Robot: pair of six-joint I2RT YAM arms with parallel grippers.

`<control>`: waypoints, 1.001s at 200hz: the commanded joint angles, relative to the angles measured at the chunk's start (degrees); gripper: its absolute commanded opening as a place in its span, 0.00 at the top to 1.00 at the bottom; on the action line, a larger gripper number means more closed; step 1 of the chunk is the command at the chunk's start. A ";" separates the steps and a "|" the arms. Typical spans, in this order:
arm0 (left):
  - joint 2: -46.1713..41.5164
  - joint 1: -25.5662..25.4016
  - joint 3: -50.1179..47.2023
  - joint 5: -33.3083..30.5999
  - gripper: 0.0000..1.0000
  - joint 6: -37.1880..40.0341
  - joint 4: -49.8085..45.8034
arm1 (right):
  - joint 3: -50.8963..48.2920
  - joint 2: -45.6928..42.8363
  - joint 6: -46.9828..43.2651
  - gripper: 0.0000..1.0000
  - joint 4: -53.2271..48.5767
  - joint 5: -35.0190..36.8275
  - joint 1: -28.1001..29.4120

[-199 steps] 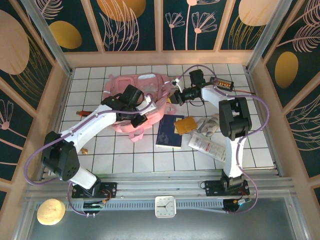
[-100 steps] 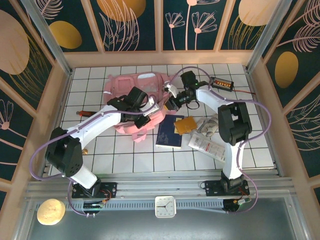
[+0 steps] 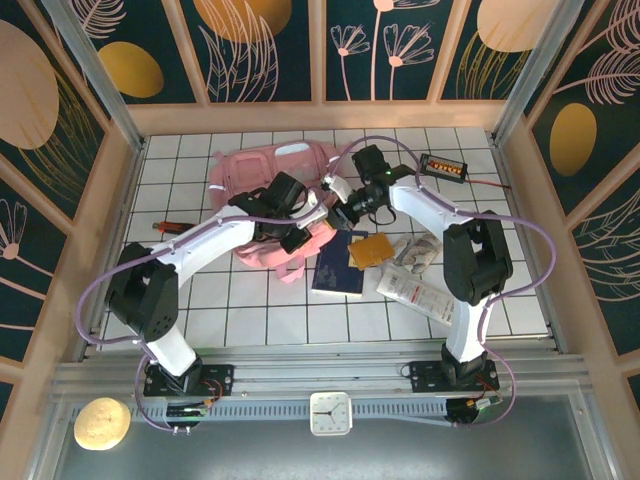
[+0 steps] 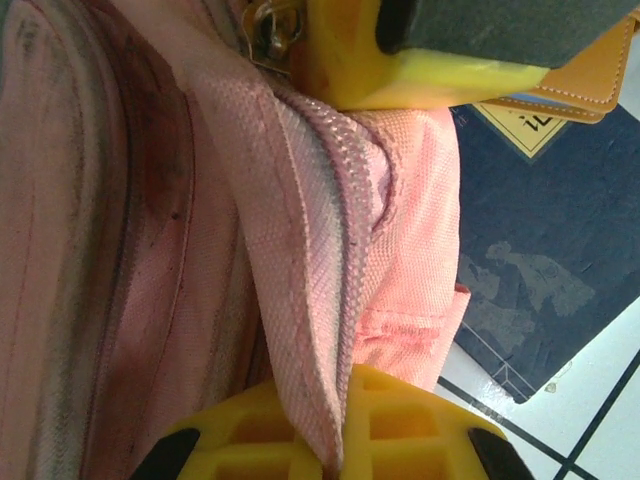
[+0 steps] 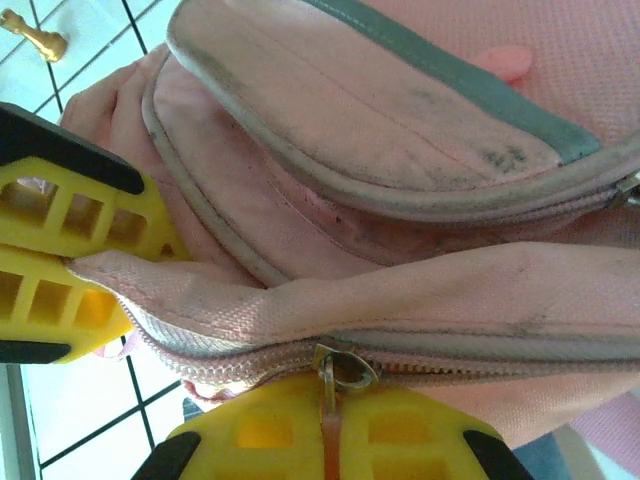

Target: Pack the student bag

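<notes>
We see the student bag (image 3: 262, 175) on the white tiled worktop (image 3: 250, 310), upper centre of the top view, with both end effectors at its lower right edge. It is soft pink fabric, smudged grey in places, with a pale strip across one pocket and a zip running along a raised fold. The left end effector (image 4: 330, 440) is clenched on that fold just beside the zip teeth. The right end effector (image 5: 325, 440) is clenched on the zip pull (image 5: 338, 368), its strap pinched between the yellow fingers.
</notes>
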 commanded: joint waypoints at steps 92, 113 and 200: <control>-14.58 -1.13 -17.47 -7.65 0.01 -2.56 9.85 | -1.51 -4.29 6.19 1.00 -0.47 -0.87 -8.12; -14.39 -1.02 -21.11 -9.84 0.01 -2.67 10.69 | -0.71 -3.23 6.25 1.00 0.38 -0.47 -10.87; 0.55 -1.02 -16.42 -2.92 0.71 -4.20 13.86 | -0.76 -0.56 2.62 1.00 -2.58 5.41 -8.02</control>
